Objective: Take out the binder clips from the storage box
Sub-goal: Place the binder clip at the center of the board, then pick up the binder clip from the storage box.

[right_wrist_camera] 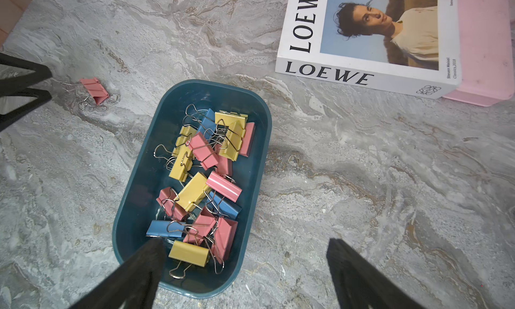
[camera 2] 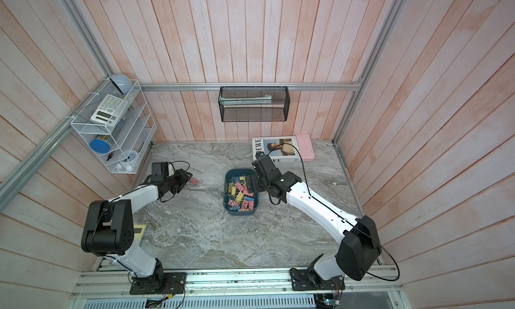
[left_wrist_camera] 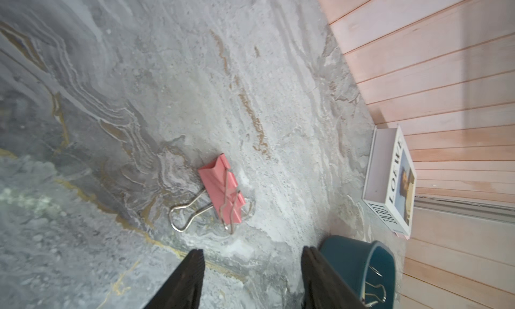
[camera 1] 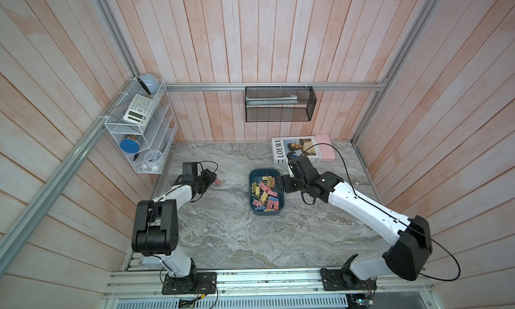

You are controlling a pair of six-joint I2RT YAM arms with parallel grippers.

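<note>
**1 pink clip out on the marble, the rest heaped in the box**

the storage box (right_wrist_camera: 142, 187) sits on the marble table (camera 1: 223, 232), nearer the right arm. its long axis runs from the back wall toward the front rail, a little skewed. the binder clips (right_wrist_camera: 200, 179) lie inside it in a loose heap of pink, yellow and blue. their bodies point every way and their wire handles are tangled, and they overlap too much for a sure count.

1 pink clip (left_wrist_camera: 223, 189) lies on the table outside the box, well apart from it and just ahead of the left gripper (left_wrist_camera: 252, 253). in the left wrist view its long axis runs at a slant to the gripper's fingers. 1 handle is folded out flat on the marble on the side nearer the left gripper, and the other is folded back across the body.

the left gripper's fingers are released, with only bare table between them. the right gripper (right_wrist_camera: 245, 242) is spread wide and grasps nothing. in the right wrist view 1 of its fingers shows over the clips in the box and the other over bare table beside it.

in both top views the right gripper covers part of the box's rim on the right arm's side. the lone clip there is a small pink speck, its handles too fine to make out. the left wrist view shows only a corner of the box, cut off by a finger and the frame edge. the book (right_wrist_camera: 362, 43) and the pink case (right_wrist_camera: 485, 43) lie by the back wall.
</note>
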